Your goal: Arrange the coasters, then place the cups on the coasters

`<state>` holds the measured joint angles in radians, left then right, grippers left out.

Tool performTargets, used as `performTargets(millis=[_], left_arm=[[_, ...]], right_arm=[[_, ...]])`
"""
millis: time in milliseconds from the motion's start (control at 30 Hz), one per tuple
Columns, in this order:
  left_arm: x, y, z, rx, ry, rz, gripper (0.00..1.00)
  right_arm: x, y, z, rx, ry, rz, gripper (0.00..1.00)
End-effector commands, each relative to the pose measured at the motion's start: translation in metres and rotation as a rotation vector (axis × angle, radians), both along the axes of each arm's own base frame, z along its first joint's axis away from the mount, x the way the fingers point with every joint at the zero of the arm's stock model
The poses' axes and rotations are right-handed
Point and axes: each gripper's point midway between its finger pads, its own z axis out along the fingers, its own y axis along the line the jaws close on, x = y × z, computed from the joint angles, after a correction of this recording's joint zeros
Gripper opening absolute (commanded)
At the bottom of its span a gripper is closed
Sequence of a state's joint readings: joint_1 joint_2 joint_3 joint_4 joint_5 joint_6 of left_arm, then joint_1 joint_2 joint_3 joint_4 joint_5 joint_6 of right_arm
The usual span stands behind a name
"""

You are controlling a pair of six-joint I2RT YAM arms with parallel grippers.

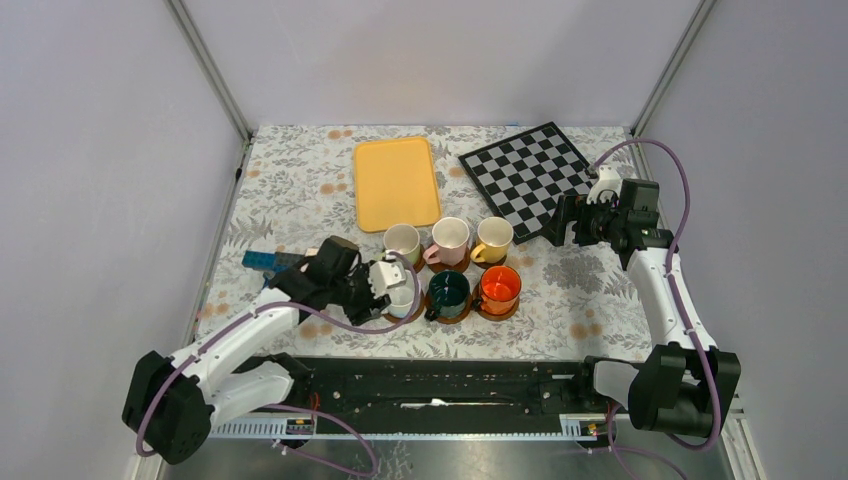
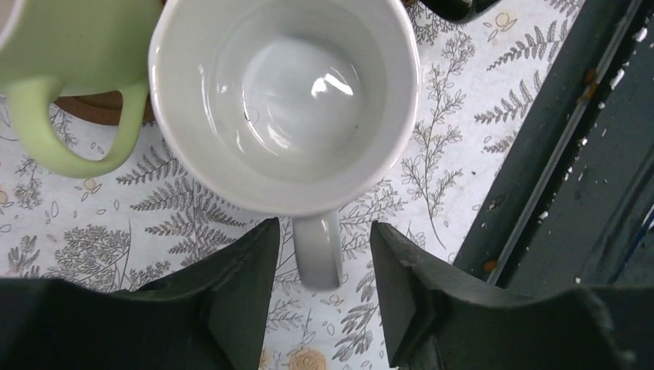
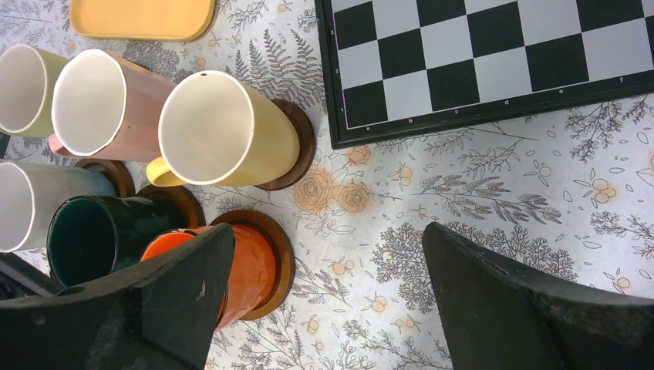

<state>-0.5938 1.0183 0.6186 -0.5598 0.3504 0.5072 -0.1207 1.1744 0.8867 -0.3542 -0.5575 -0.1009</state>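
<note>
Six cups stand in two rows. Pale green (image 1: 402, 241), pink (image 1: 450, 238) and yellow (image 1: 493, 238) are behind; white (image 1: 403, 296), dark green (image 1: 449, 292) and orange (image 1: 499, 289) are in front. Brown coasters show under the yellow cup (image 3: 301, 139) and the orange cup (image 3: 281, 254). My left gripper (image 2: 324, 239) is open. The white cup's (image 2: 285, 100) handle (image 2: 318, 250) lies between its fingers with a gap on each side, and that cup hides most of its coaster. My right gripper (image 3: 328, 231) hangs open to the right of the cups over bare cloth.
A yellow tray (image 1: 396, 183) and a chessboard (image 1: 528, 175) lie at the back. A blue block (image 1: 268, 261) sits left of my left arm. The dark rail (image 2: 555, 154) of the table's near edge runs close to the white cup.
</note>
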Motion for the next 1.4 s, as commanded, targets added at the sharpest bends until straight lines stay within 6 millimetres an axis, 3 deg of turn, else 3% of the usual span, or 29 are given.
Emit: performTargets(millis=[0, 133, 400, 633, 700, 867, 1067, 1167, 1367], left_arm=[[0.004, 0.003, 0.016, -0.016, -0.011, -0.070, 0.50], [0.012, 0.003, 0.015, -0.011, 0.018, -0.059, 0.39], [-0.005, -0.001, 0.009, -0.038, 0.080, -0.111, 0.28], [-0.014, -0.003, 0.013, -0.054, 0.103, -0.116, 0.28], [-0.017, -0.003, 0.014, -0.054, 0.099, -0.129, 0.30], [-0.018, -0.005, 0.016, -0.058, 0.094, -0.135, 0.46], [-0.025, -0.005, 0.020, -0.055, 0.112, -0.186, 0.45], [-0.034, -0.008, 0.030, -0.088, 0.109, -0.245, 0.46], [-0.031, -0.010, 0.065, -0.090, 0.124, -0.238, 0.56]], right_arm=[[0.001, -0.003, 0.006, -0.023, -0.039, -0.001, 0.98], [0.001, -0.003, 0.005, -0.025, -0.041, 0.001, 0.98], [0.000, -0.004, 0.003, -0.034, -0.038, 0.002, 0.98], [0.002, -0.003, 0.004, -0.020, -0.037, 0.002, 0.98], [0.002, -0.002, 0.004, -0.018, -0.038, 0.003, 0.98], [0.002, -0.002, 0.004, -0.015, -0.036, 0.002, 0.98], [0.001, -0.003, 0.004, -0.019, -0.037, 0.000, 0.98], [0.001, -0.003, 0.003, -0.018, -0.036, 0.001, 0.98], [0.001, -0.003, 0.004, -0.025, -0.039, 0.003, 0.98]])
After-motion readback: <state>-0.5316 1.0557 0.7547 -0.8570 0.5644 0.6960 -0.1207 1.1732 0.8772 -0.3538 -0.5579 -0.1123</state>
